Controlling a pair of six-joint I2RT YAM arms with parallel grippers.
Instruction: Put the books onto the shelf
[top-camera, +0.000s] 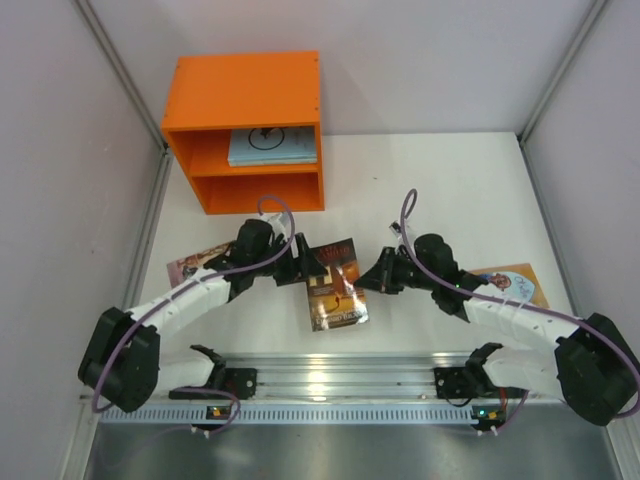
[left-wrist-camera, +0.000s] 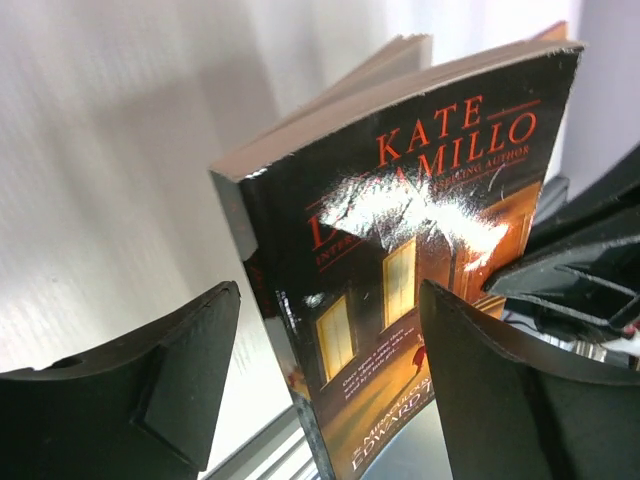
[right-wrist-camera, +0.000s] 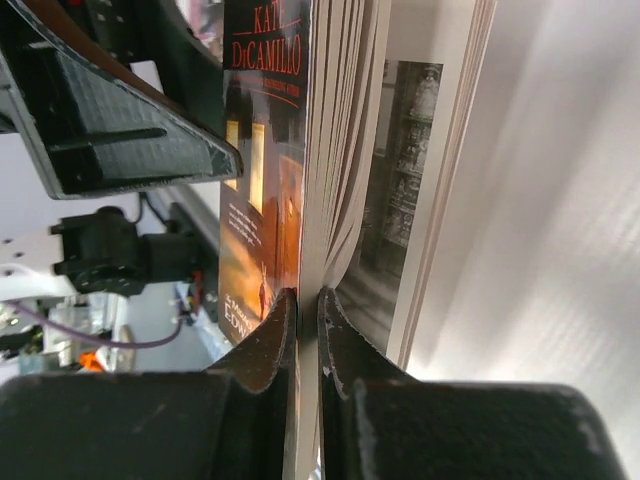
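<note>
A dark brown book (top-camera: 335, 285) is held off the table between the two arms, in front of the orange shelf (top-camera: 245, 100). My right gripper (top-camera: 372, 280) is shut on its cover and a few front pages (right-wrist-camera: 305, 300), and the other pages fan open. My left gripper (top-camera: 298, 262) is open, with its fingers (left-wrist-camera: 190, 360) on either side of the book's spine edge (left-wrist-camera: 420, 250) and apart from it. A pale blue-white book (top-camera: 270, 145) lies in the shelf's upper compartment. A pinkish book (top-camera: 195, 262) lies under the left arm. An orange book (top-camera: 510, 283) lies beside the right arm.
The shelf's lower compartment (top-camera: 265, 190) shows nothing inside. A metal rail (top-camera: 320, 385) runs along the near edge between the arm bases. Grey walls close in the table on the left, right and back.
</note>
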